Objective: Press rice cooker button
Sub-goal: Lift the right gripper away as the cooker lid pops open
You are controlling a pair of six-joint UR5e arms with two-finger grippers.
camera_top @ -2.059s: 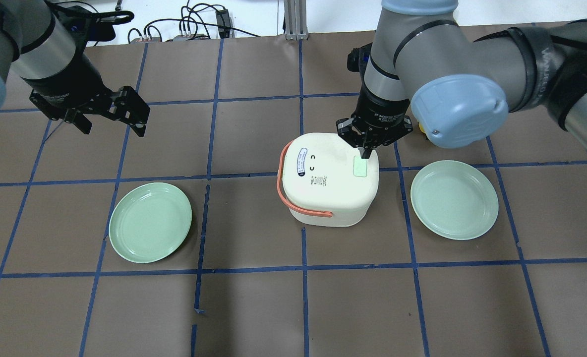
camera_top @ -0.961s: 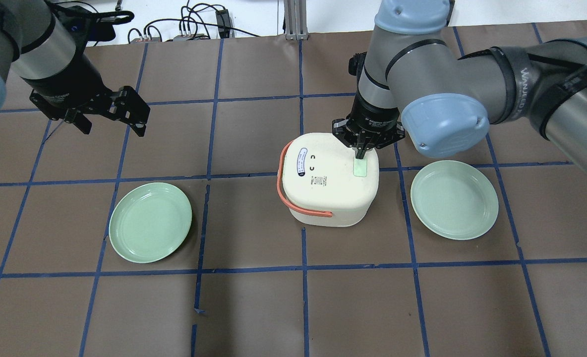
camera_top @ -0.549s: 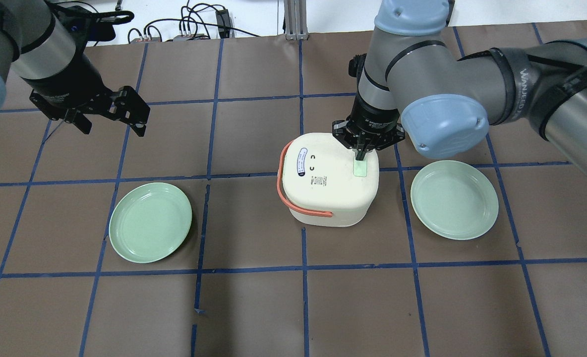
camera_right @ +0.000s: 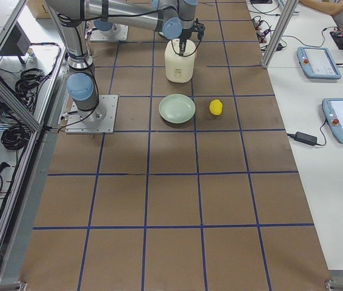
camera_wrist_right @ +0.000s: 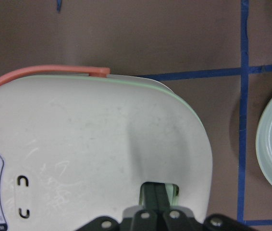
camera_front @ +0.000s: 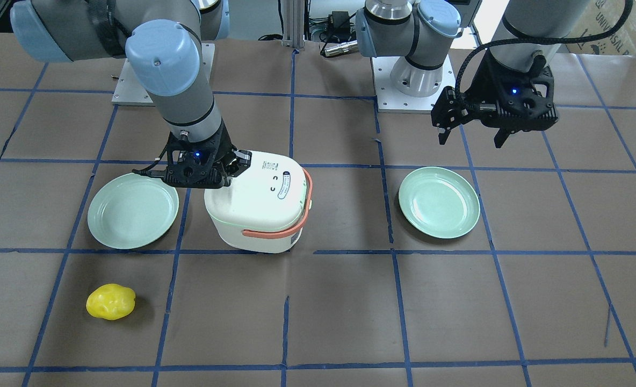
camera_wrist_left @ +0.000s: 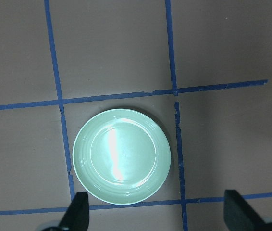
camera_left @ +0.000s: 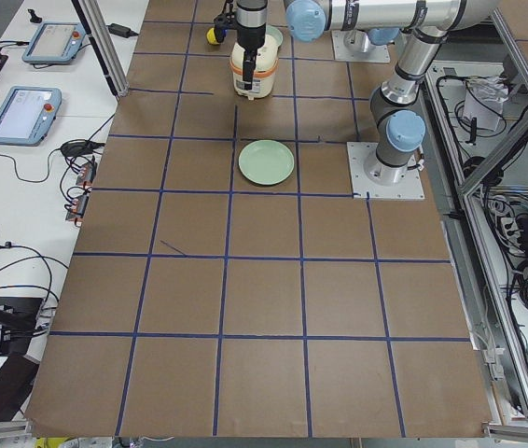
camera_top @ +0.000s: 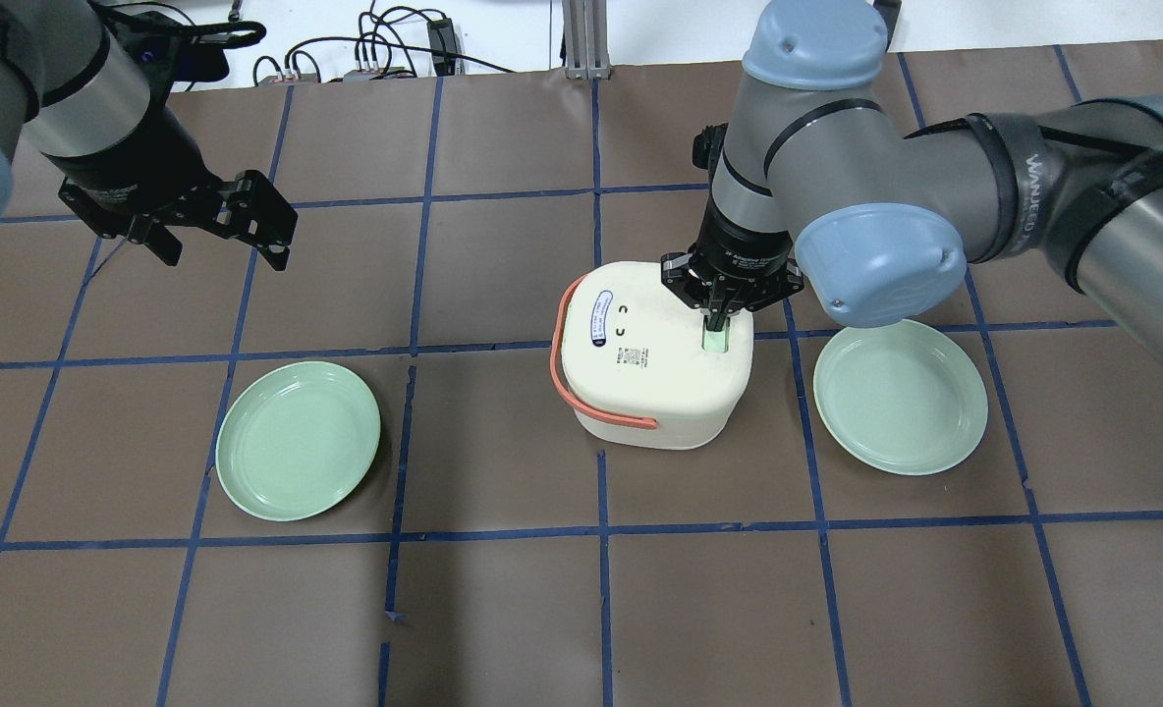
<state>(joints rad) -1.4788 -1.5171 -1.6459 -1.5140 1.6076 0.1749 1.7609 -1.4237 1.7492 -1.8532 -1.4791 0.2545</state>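
Observation:
The white rice cooker (camera_top: 640,373) with an orange handle stands mid-table, lid shut; it also shows in the front view (camera_front: 259,209). Its pale green button (camera_top: 714,341) is on the lid's right side. My right gripper (camera_top: 717,322) is shut, with its fingertips down on the button. In the right wrist view the joined fingers (camera_wrist_right: 156,195) sit in the button recess (camera_wrist_right: 173,191). My left gripper (camera_top: 226,257) is open and empty, hovering far to the left. In its wrist view it (camera_wrist_left: 157,216) hangs above a green plate (camera_wrist_left: 121,156).
Two green plates lie on either side of the cooker, one on the left (camera_top: 299,454) and one on the right (camera_top: 901,395) close under my right arm. A yellow lumpy object (camera_front: 110,301) lies beyond the right plate. Cables run along the table's far edge.
My right gripper has moved down onto the green button. The left arm has not moved.

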